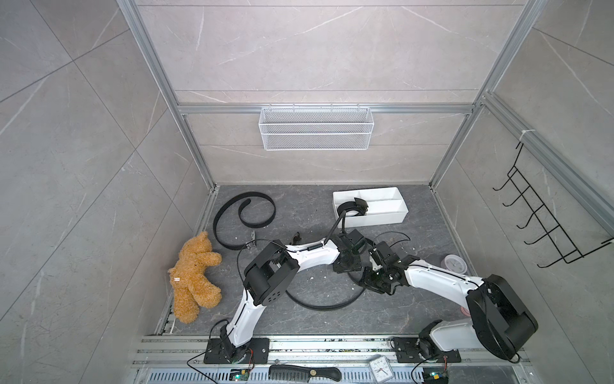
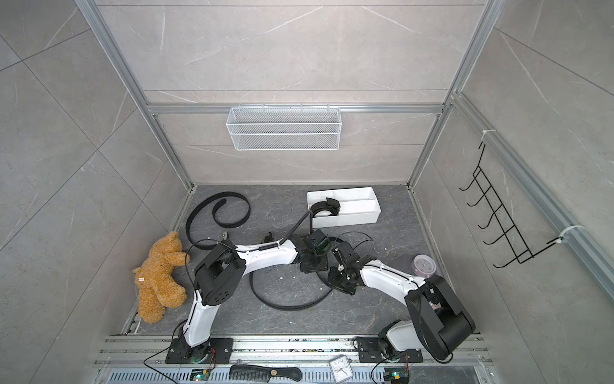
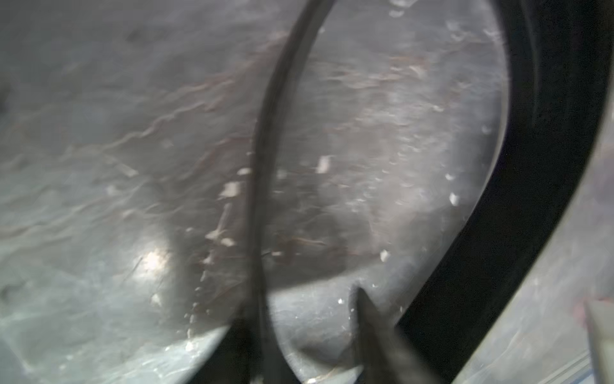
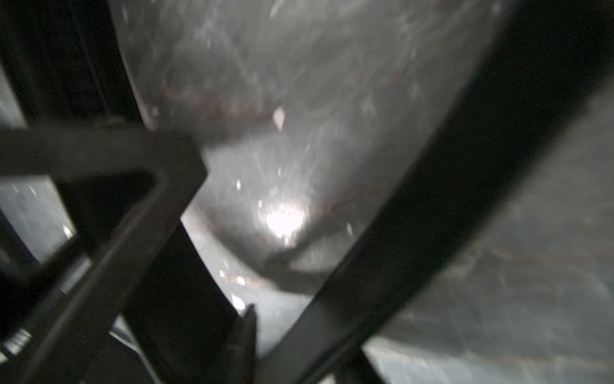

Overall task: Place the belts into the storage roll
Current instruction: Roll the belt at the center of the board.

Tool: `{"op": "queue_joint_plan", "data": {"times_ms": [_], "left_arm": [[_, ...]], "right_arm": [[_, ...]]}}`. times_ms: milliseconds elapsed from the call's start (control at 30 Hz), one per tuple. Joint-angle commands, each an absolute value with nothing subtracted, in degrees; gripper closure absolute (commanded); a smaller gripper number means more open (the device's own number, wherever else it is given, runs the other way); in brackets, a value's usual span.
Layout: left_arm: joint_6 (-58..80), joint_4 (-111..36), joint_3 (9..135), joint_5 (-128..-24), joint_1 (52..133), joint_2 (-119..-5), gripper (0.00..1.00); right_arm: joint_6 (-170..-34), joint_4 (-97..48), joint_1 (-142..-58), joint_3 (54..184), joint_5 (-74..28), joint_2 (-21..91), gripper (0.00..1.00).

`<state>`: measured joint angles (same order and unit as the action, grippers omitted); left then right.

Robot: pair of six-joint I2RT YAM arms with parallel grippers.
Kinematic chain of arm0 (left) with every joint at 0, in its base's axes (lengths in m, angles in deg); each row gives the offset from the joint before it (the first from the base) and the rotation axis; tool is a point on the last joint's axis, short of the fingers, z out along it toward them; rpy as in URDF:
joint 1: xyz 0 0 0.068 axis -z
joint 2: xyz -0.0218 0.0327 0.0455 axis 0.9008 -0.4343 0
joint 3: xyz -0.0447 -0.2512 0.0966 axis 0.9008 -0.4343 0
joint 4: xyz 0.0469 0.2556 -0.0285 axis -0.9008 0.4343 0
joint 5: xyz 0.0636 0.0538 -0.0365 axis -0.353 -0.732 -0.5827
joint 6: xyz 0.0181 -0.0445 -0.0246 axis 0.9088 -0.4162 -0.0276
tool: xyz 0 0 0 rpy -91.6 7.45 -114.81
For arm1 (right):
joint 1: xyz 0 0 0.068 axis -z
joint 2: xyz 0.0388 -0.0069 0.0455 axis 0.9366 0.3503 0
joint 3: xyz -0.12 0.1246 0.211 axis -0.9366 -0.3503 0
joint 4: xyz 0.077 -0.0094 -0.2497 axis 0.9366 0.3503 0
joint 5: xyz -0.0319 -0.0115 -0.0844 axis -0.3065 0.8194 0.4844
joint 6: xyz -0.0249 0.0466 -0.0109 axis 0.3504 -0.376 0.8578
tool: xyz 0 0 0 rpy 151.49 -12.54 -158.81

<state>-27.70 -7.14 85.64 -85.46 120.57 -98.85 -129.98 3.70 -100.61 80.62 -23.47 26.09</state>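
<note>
The storage roll (image 1: 388, 212) (image 2: 362, 211) is a white divided tray at the back right. One belt (image 1: 354, 207) lies coiled in its left compartment. A second belt (image 1: 257, 212) curls on the floor at the back left. The third belt (image 1: 325, 305) (image 2: 289, 306) loops over the middle of the floor and runs under both grippers. My left gripper (image 1: 347, 264) (image 3: 305, 319) hangs low over it with jaws apart, and the strap's thin edge (image 3: 262, 206) runs just inside one finger. My right gripper (image 1: 373, 281) (image 4: 299, 342) is close beside it, jaws apart, the wide strap (image 4: 448, 173) crossing between them.
A brown teddy bear (image 1: 194, 276) lies at the left wall. A small round clock (image 1: 453, 264) sits beyond my right arm. A wire basket (image 1: 315, 128) hangs on the back wall and a hook rack (image 1: 548, 212) on the right wall. A comb (image 1: 304, 372) lies in front.
</note>
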Motion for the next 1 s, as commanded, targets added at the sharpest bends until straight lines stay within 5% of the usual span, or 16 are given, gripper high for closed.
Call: {"op": "queue_joint_plan", "data": {"times_ms": [0, 300, 633, 967], "left_arm": [[-26.7, -2.1, 81.8, -86.0, 120.7, -94.0, 0.27], [-26.1, 9.5, 72.3, -94.6, 120.6, -72.9, 0.21], [-39.4, 19.4, 56.6, -96.4, 120.5, -54.2, 0.18], [-48.9, 10.7, 44.3, -93.2, 120.5, -47.6, 0.18]], "right_arm": [[-128.8, 13.8, -100.6, 84.1, -17.5, 21.9, 0.51], [-120.5, 18.6, -102.5, 89.8, -15.0, 18.8, 0.51], [-116.8, 11.6, -107.8, 101.1, -18.1, 33.1, 0.35], [-111.3, 9.7, -109.9, 110.0, -19.1, 49.6, 0.37]]}}
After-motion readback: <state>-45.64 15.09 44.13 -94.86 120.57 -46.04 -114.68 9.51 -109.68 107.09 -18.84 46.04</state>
